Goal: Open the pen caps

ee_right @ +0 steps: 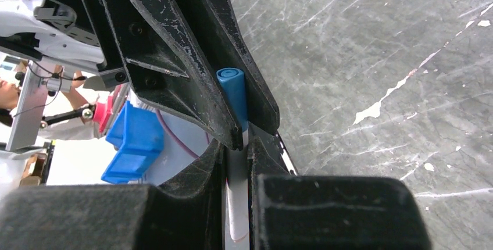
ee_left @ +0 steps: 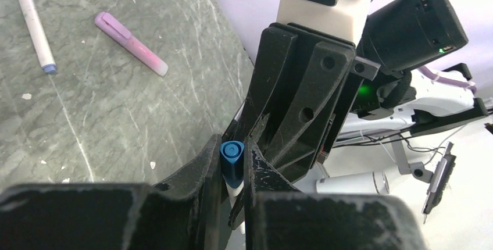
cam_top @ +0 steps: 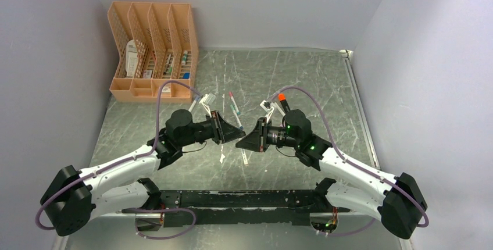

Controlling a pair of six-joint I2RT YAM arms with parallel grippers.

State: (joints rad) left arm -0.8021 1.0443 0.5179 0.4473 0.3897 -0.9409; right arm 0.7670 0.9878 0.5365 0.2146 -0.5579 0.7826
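Both grippers meet over the middle of the table on one pen. My left gripper (ee_left: 234, 151) (cam_top: 231, 132) is shut on the pen's blue cap (ee_left: 232, 160). My right gripper (ee_right: 237, 145) (cam_top: 247, 138) is shut on its white barrel (ee_right: 237, 197). In the right wrist view the blue cap (ee_right: 234, 96) sits between the left fingers and still meets the barrel. On the table lie a pale purple highlighter (ee_left: 131, 43), a white pen with a grey-blue cap (ee_left: 35, 26), an orange-capped pen (cam_top: 281, 97) and a pen with a pink end (cam_top: 234, 107).
An orange file organiser (cam_top: 154, 52) stands at the back left with small items in it. Another white pen (cam_top: 243, 156) lies just in front of the grippers. Grey walls close in the table on the left, back and right.
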